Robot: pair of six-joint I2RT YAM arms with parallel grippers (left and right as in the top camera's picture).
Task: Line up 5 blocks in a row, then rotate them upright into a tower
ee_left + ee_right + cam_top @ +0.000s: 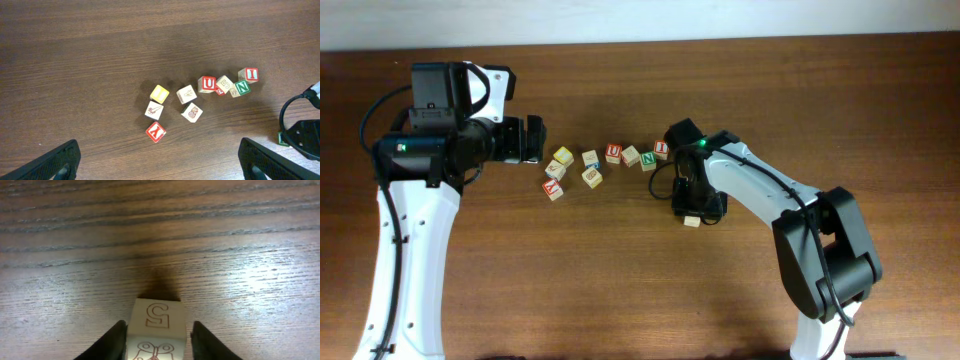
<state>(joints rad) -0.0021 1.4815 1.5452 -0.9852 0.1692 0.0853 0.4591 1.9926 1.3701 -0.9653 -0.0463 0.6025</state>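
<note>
overhead and wrist views, block-rotation task. the right gripper (159, 328) straddles a pale wooden cube marked "5" (157, 312), which rests on the table (160, 240) well apart from the row, toward the robot's side. its jaws stand slightly apart, with a thin dark gap at each side of the cube, so nothing looks clamped. the left gripper (160, 167) hangs spread wide and empty above the other blocks (225, 84), among them the red "u" cube (206, 83), green "n" cube (242, 88) and red "i" cube (249, 74) (the red "y" cube (155, 132) and yellow cube (159, 93) lie near them). risks, as a judgement: a finger brushing the "5" cube on withdrawal could drag or tip it to an unintended angle, and a descent into the crowded row could knock touching neighbours. no containers are in view.
</note>
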